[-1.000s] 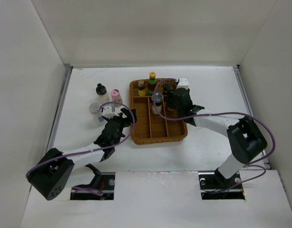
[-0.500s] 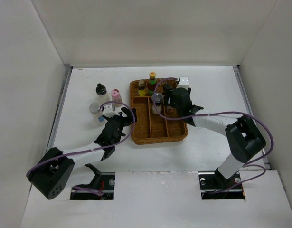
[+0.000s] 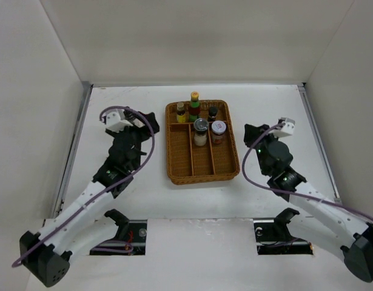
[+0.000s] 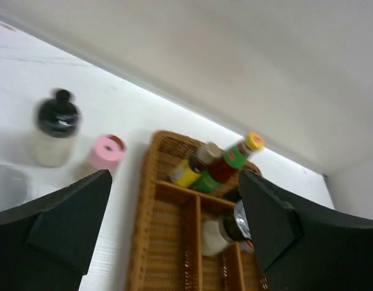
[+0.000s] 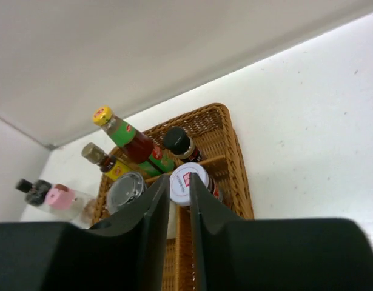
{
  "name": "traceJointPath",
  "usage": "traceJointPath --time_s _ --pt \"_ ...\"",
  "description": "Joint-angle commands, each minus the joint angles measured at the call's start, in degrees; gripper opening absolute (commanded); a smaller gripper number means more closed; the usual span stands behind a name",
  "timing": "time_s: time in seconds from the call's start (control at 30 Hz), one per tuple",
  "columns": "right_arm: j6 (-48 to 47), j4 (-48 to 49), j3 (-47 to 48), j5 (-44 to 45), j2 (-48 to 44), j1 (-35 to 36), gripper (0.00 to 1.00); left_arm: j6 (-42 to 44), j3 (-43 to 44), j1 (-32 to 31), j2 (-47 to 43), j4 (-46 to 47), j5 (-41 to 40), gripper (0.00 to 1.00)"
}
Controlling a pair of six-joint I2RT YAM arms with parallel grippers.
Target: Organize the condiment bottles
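Observation:
In the brown wicker tray point(image 3: 174, 163) stand several condiment bottles: a tall yellow-capped one point(image 3: 194, 103), a small yellow-labelled one point(image 3: 181, 112), a black-capped one point(image 3: 213, 113), a silver-lidded jar point(image 3: 201, 130) and a red-white-capped jar point(image 3: 218, 130). Left of the tray on the table, the left wrist view shows a black-capped bottle point(image 4: 56, 130) and a pink-capped one point(image 4: 107, 151); my left arm hides them from above. My left gripper point(image 3: 142, 119) hangs open and empty above them. To the right of the tray my right gripper point(image 3: 252, 134) is shut on nothing; the red-white cap point(image 5: 187, 180) shows beyond its tips.
A blurred grey shape point(image 4: 5, 188) lies at the left edge of the left wrist view. White walls enclose the table on three sides. The left near compartment of the tray point(image 4: 174, 254) holds nothing.
My right gripper has left the red-white-capped jar in the tray, drawn back to the right and shut. My left arm has swung left and away, over the bottles on the table.

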Motion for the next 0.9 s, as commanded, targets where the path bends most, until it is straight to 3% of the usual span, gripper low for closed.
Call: traceJointPath --time_s 0.0,0.07,0.2,0.23,0.4,0.6,0.73,0.87 --pt "5.5 -0.6 -4.8 -0.6 -3.0 0.8 0.24 1.3 4.5 3.2 -3.8 -20.0 -7.7 0.88" --pt "6.1 -0.2 -6.2 -1.8 -3.6 1.2 0.28 1.2 5.9 4.9 -4.6 -24.7 -9.1 0.9" --pt "7.6 3.3 -7.7 -3.2 -2.0 2.5 0.64 1.1 7.3 11.6 0.7 -31.3 -6.6 0.94" --pt "7.7 3.9 -8.1 -3.8 -2.0 3.2 0.69 0.9 6.9 13.3 2.1 -31.5 -5.2 0.94" --pt "7.7 7.0 -10.6 -4.2 -3.4 3.9 0.75 1.1 4.6 18.0 7.4 -25.1 -0.1 0.95" --pt "7.1 6.9 -10.4 -4.2 -3.3 3.9 0.76 1.3 5.4 19.9 14.8 -21.8 0.0 0.93" --pt "7.0 7.1 -10.4 -4.3 -2.7 3.9 0.77 1.3 4.0 20.9 16.9 -18.6 -0.6 0.8" --pt "6.8 7.1 -10.5 -4.2 -2.6 3.9 0.77 1.1 2.6 21.1 15.5 -17.3 -0.4 0.49"
